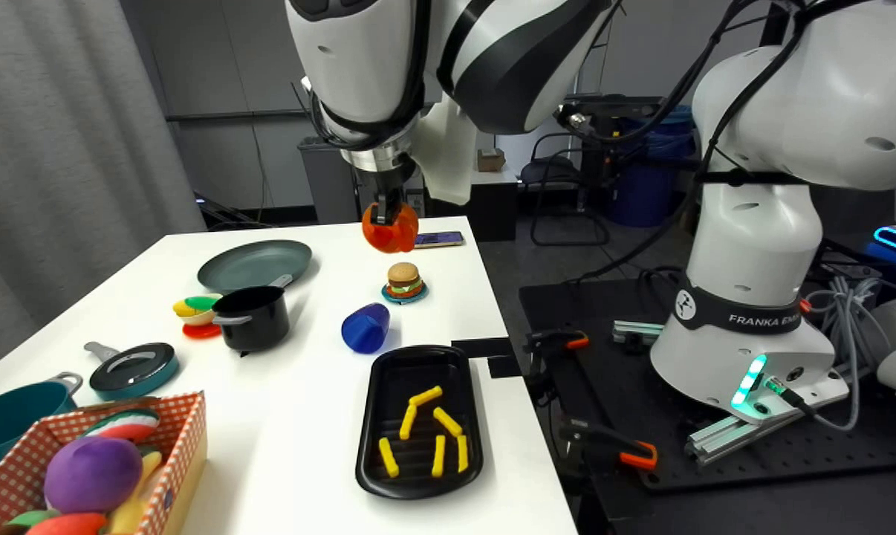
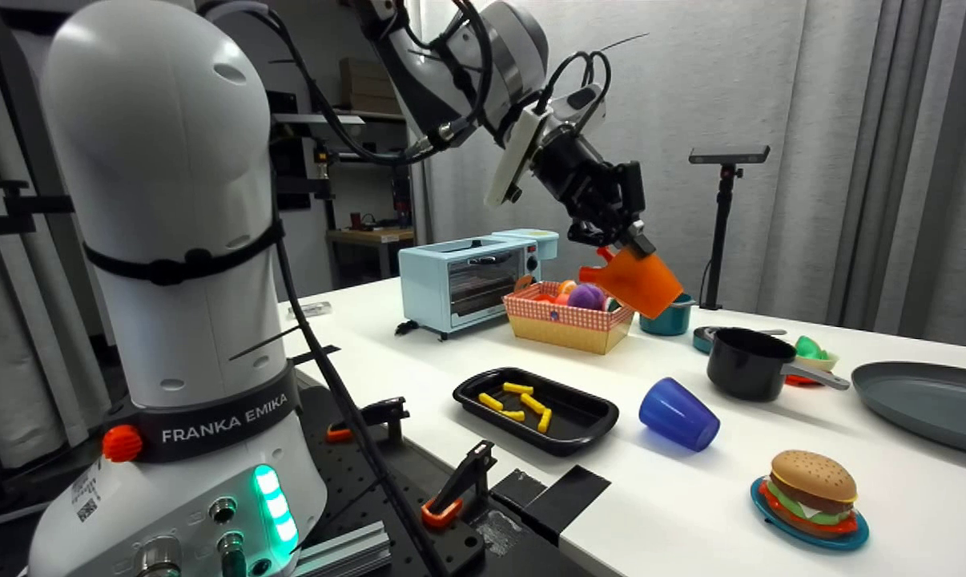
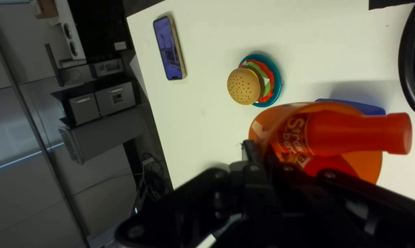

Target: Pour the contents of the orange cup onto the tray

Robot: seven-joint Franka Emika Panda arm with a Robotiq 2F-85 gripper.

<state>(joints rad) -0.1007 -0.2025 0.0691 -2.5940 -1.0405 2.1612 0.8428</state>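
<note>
Gripper [image 2: 636, 243] clamped narrow on the orange cup [image 2: 641, 282], high right of centre in an exterior view, mouth tipped upper-left, red bottle [image 3: 350, 133] poking past its rim! Lower centre, the tray [image 2: 573, 410] sits near the edge of the table [image 1: 299, 438], blue cup [image 2: 679, 414] just beside, roomy white stretch toward the basket [image 2: 561, 332].

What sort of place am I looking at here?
Probably a robotics lab or workshop rather than a real kitchen. A big white mechanical arm stands beside the table, a camera-like bar tops a black stand, and the burger looks like a toy.
</note>
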